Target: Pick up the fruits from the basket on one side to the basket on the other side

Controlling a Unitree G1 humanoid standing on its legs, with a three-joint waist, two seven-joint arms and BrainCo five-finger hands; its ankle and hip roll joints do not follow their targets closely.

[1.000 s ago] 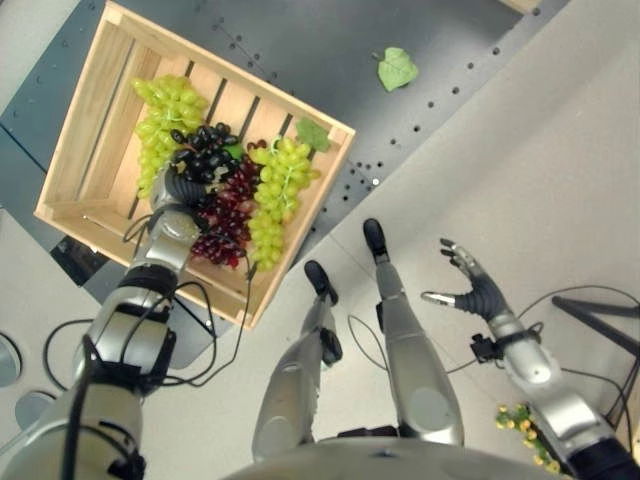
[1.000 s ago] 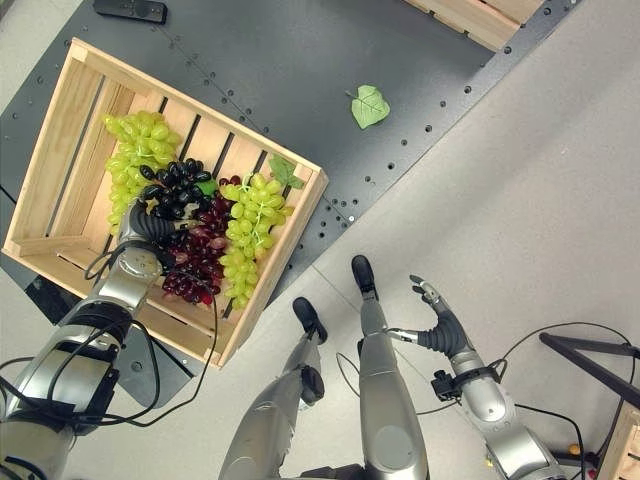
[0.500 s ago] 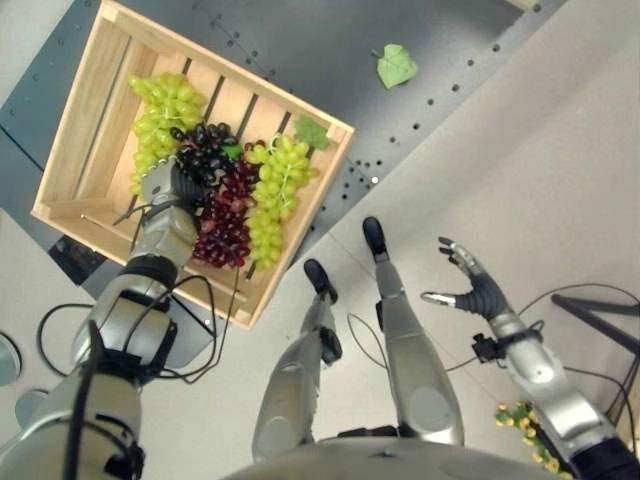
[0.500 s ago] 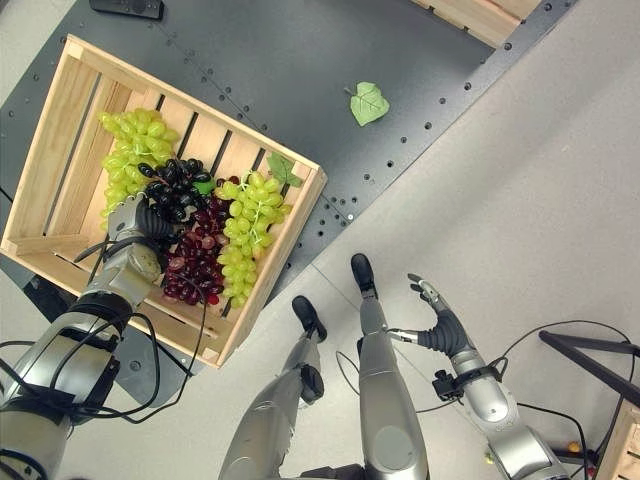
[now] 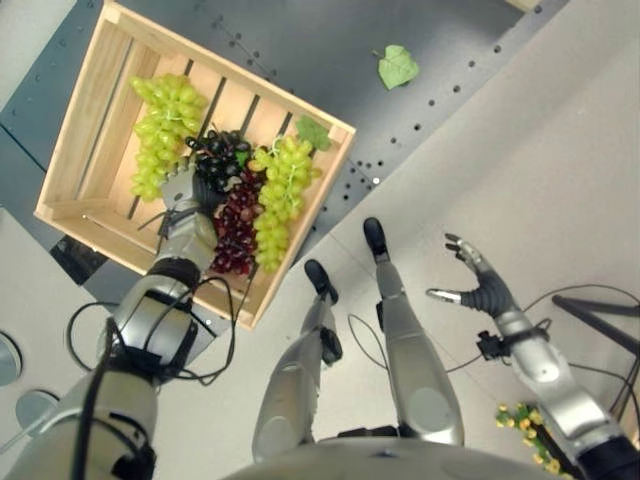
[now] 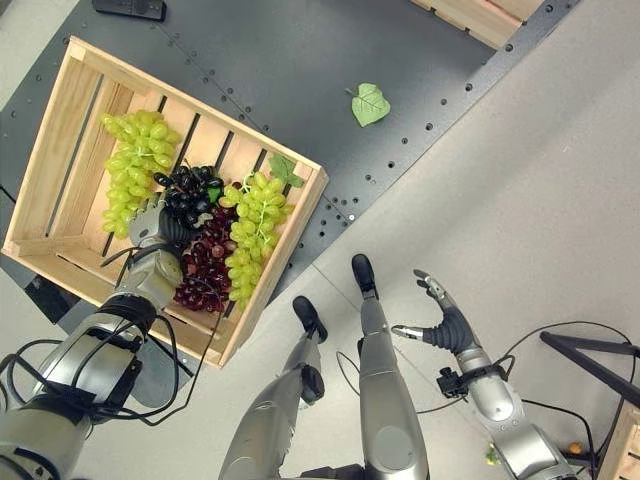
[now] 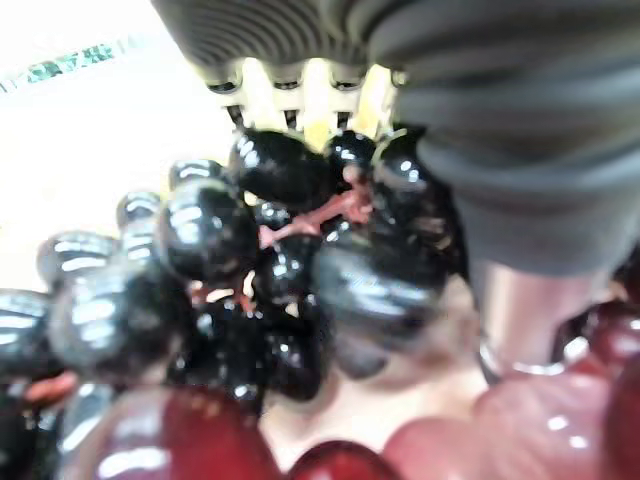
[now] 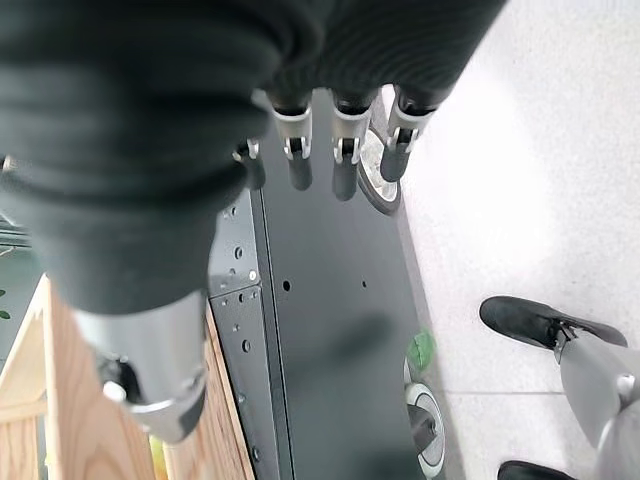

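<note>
A slatted wooden crate [image 6: 200, 105] on the dark platform holds two green grape bunches [image 5: 160, 120] [image 5: 280, 190], a red bunch [image 5: 238, 225] and a black bunch [image 5: 225, 158]. My left hand [image 5: 183, 195] reaches into the crate, between the left green bunch and the red one. In the left wrist view its fingers [image 7: 300, 90] and thumb are open at the black bunch [image 7: 270, 260], with red grapes [image 7: 560, 430] just past it. Off to the right, above the pale floor, my right hand [image 5: 480, 290] is open and holds nothing.
A loose green leaf [image 5: 397, 67] lies on the dark platform [image 8: 320, 300]. A second wooden crate [image 6: 480, 15] stands at the platform's far end. Another crate's edge [image 8: 70, 400] lies close to my right hand. Small yellow-green fruits [image 5: 525, 425] show at lower right.
My left hand has slid to the right inside the crate, and the black bunch has shifted with it toward the right green bunch. The right hand has barely moved.
</note>
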